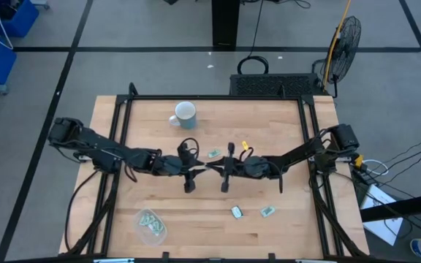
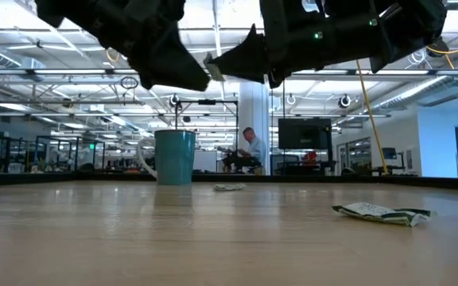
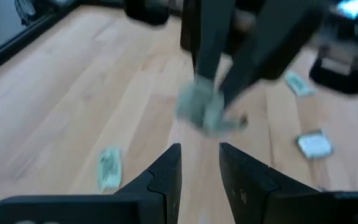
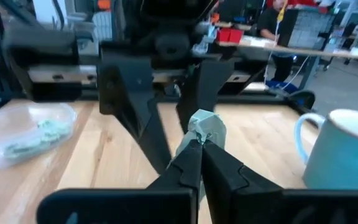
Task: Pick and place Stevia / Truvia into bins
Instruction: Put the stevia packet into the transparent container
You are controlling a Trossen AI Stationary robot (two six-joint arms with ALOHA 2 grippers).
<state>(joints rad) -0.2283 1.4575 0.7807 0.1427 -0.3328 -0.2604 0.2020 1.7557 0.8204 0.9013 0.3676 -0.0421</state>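
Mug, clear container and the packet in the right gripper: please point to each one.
mug [image 1: 185, 112], high view, on its open top.
clear container [image 1: 152, 226], high view, on its rim.
packet [image 4: 206, 127], right wrist view, on the part above the fingertips.

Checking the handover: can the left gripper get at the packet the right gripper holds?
Probably yes. The left gripper is open, facing the packet pinched in the shut right gripper, with nothing between them.

Counting it up: 3 packets lie loose on the table, 1 near the middle [image 1: 214, 153] and 2 toward the front edge [image 1: 236, 212] [image 1: 267, 212], plus 1 more pinched up in the air [image 4: 206, 127]. There's 1 clear bin [image 1: 152, 226] with a few packets inside that I can't count, 1 mug [image 1: 184, 114], and 2 arms.
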